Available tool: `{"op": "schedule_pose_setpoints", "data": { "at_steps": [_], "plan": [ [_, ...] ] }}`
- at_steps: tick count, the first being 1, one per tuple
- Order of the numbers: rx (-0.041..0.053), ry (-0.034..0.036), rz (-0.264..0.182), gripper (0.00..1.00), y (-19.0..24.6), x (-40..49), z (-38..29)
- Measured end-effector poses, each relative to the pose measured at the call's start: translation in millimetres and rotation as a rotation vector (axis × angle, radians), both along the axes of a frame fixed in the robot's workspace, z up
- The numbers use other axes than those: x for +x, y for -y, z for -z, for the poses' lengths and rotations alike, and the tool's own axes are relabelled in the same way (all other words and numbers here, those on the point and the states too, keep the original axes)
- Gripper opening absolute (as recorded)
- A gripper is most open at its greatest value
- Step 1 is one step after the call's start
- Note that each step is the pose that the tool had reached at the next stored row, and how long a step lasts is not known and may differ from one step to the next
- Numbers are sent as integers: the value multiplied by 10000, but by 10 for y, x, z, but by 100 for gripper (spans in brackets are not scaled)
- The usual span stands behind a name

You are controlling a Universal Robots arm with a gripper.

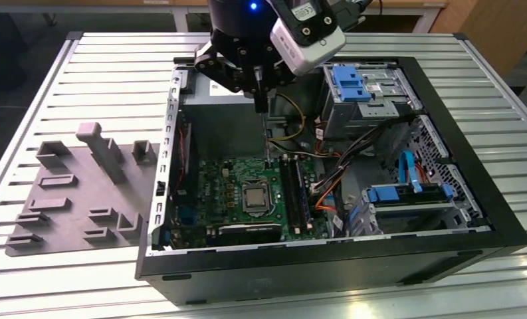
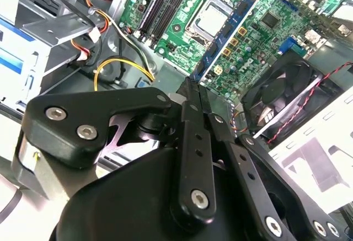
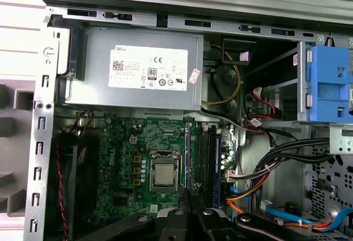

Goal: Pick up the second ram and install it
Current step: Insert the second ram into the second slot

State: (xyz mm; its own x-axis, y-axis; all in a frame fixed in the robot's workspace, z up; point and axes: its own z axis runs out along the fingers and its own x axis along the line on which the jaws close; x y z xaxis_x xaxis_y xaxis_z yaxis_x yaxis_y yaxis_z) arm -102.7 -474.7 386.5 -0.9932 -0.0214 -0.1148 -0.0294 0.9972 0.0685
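Your tool is pressed together on the middle of the second ram. The stick is held level, front to back above the open computer case on the worktop. It sits well above the green motherboard. It is near the processor and just beside the black memory slots. It does not touch the board. In the second wrist view the second ram runs out from the tool's tip as a thin blue strip.

Watch the grip. Held only around its middle, the stick could pivot or slip if it brushes anything. An off-line descent would likely jab its corner into the board or the processor socket. The yellow wires lie close and could snag it. Lying level, it runs about parallel to the slots but off to their side, so pressing would seat nothing.
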Motion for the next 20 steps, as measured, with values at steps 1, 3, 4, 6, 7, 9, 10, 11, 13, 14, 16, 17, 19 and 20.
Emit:
{"op": "schedule_pose_setpoints", "data": {
  "at_steps": [1,3,4,6,7,9,10,11,13,14,16,17,19,20],
  "plan": [
    [0,0,13,12,0,0,1],
    [0,0,40,12,0,0,1],
    [0,0,53,12,0,0,2],
    [-1,0,76,12,0,0,3],
    [0,0,93,12,0,0,3],
    [0,0,119,12,0,0,4],
    [0,0,133,12,0,0,5],
    [0,0,146,12,0,0,5],
    [0,0,174,12,0,0,6],
    [1,0,187,12,0,0,7],
    [0,0,213,12,0,0,7],
    [1,0,226,12,0,0,8],
    [0,0,253,12,0,0,9],
    [0,0,267,12,0,0,10]
  ]
}}
